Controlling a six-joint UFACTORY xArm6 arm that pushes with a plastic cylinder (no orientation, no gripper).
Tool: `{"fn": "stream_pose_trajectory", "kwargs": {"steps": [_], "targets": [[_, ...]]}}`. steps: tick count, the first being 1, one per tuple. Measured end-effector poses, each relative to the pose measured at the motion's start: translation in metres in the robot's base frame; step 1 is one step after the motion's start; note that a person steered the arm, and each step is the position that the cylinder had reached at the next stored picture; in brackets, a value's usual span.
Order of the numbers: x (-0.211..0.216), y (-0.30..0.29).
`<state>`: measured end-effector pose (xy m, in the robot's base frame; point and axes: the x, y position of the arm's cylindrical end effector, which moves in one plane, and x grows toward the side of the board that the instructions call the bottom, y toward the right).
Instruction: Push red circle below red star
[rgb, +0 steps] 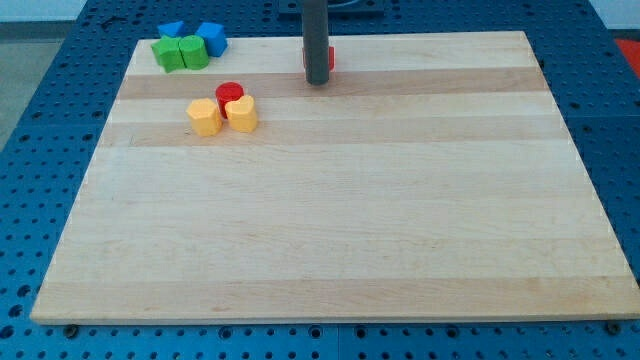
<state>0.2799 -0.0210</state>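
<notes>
The red circle (229, 94) lies at the upper left of the wooden board (330, 200), touching the yellow heart (241, 114) just below it. A red block, probably the red star (330, 57), is mostly hidden behind my rod near the top centre; only a red sliver shows at the rod's right side. My tip (317, 81) rests on the board right in front of that red block, well to the right of the red circle.
A yellow hexagon (204, 117) sits left of the yellow heart. At the top left corner are two green blocks (181, 52) and two blue blocks (211, 38), with the smaller blue one (171, 30) behind the greens.
</notes>
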Motion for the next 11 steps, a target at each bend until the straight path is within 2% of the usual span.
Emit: {"fn": "stream_pose_trajectory", "kwargs": {"steps": [2,4,5,7,8,9,10,11], "targets": [[-0.024,0.0],[-0.028,-0.006],[0.001,-0.037],[0.115,-0.072],[0.157,-0.121],[0.162,-0.19],[0.132,-0.207],[0.079,-0.195]]}}
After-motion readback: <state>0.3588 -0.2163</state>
